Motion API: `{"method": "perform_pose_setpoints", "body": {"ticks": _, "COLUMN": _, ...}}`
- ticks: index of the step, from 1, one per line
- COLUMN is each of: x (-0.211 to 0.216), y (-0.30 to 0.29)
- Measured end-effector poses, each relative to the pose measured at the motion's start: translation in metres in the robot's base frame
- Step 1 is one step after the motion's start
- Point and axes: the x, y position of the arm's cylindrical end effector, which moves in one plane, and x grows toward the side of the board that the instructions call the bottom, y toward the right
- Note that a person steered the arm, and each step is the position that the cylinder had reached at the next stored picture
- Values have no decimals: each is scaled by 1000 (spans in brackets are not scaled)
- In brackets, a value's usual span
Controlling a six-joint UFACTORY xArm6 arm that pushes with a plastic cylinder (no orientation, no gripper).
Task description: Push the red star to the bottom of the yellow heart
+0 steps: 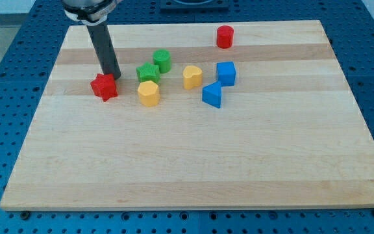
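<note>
The red star [104, 86] lies on the wooden board at the view's left. The yellow heart [191, 77] sits to its right, near the board's upper middle. My tip [113, 76] comes down from the view's top and stands just above and to the right of the red star, touching or nearly touching its upper right edge. The star is well left of the heart and slightly lower in the view.
A yellow hexagon-like block [148, 93] lies between star and heart, lower. A green star [147, 72] and green cylinder [162, 60] sit left of the heart. A blue cube [226, 73], a blue wedge [212, 95] and a red cylinder [224, 36] lie to its right.
</note>
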Motion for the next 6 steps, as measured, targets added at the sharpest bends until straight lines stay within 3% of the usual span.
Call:
{"method": "perform_pose_setpoints", "body": {"ticks": 3, "x": 62, "y": 0}}
{"method": "perform_pose_setpoints", "body": {"ticks": 6, "x": 41, "y": -13}}
